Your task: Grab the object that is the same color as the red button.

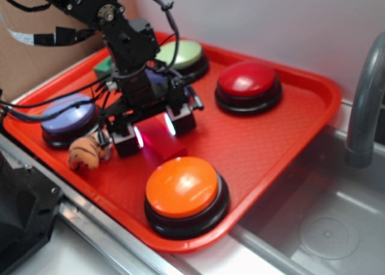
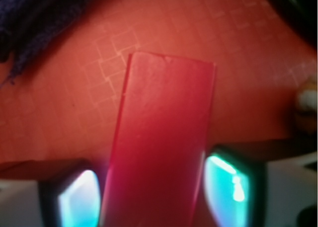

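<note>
The red block point(image 2: 159, 142) lies on the tray, a small brick-shaped piece, also visible in the exterior view as the red block point(image 1: 161, 140) left of centre. My gripper point(image 1: 153, 130) is lowered over it with one finger on each side. In the wrist view the lit pads point(image 2: 79, 202) press close against both long sides, and the block fills the whole gap, so the gripper point(image 2: 153, 199) is shut on it. The block's near end is out of frame. The red button point(image 1: 248, 83), a glossy dark-red dome on a black base, sits at the tray's back right, well apart.
The red textured tray point(image 1: 264, 145) also carries an orange button point(image 1: 183, 191) at the front, a purple button point(image 1: 69, 118) at left, a green button point(image 1: 183, 55) behind the arm, and a small striped toy point(image 1: 87, 153) beside my right finger. A sink and grey faucet point(image 1: 364, 106) lie to the right.
</note>
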`<state>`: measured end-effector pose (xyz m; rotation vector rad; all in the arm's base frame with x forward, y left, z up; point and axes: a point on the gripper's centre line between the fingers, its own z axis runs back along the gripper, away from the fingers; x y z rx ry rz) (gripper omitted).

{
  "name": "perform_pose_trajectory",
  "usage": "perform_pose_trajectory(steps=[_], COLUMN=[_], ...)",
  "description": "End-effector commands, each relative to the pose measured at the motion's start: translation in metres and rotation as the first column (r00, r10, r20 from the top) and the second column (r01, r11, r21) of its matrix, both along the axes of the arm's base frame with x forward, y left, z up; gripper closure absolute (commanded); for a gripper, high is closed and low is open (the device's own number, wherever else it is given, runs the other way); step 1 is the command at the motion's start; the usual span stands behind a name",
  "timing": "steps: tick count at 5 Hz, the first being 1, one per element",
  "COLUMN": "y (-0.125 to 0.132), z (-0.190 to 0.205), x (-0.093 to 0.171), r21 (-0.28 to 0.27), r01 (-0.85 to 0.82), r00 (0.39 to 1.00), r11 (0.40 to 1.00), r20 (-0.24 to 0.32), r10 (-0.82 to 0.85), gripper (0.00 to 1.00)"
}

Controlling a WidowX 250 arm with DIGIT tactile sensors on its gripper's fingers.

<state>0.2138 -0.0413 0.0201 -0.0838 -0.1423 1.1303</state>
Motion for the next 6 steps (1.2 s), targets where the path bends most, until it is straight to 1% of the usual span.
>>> perform_pose_trajectory(steps=[1,2,3,4,5,6], y=[0.024,0.025,0.026,0.036,0.044,0.059], z=[0.052,0.105,0.14,0.163,0.172,0.173], x=[0.024,0.026,0.019,0.014,0.009,0.009], r21=[-0.03,0.106,0.13,0.108,0.111,0.089], r01=[0.262,0.486,0.681,0.727,0.728,0.717], r00=[0.964,0.873,0.729,0.684,0.679,0.691], r11=[0.965,0.867,0.721,0.678,0.677,0.691], r20=[-0.038,-0.013,-0.025,-0.027,0.023,0.037], r10=[-0.263,-0.488,-0.684,-0.729,-0.734,-0.722], gripper=[1.0,1.0,1.0,1.0,1.0,1.0])
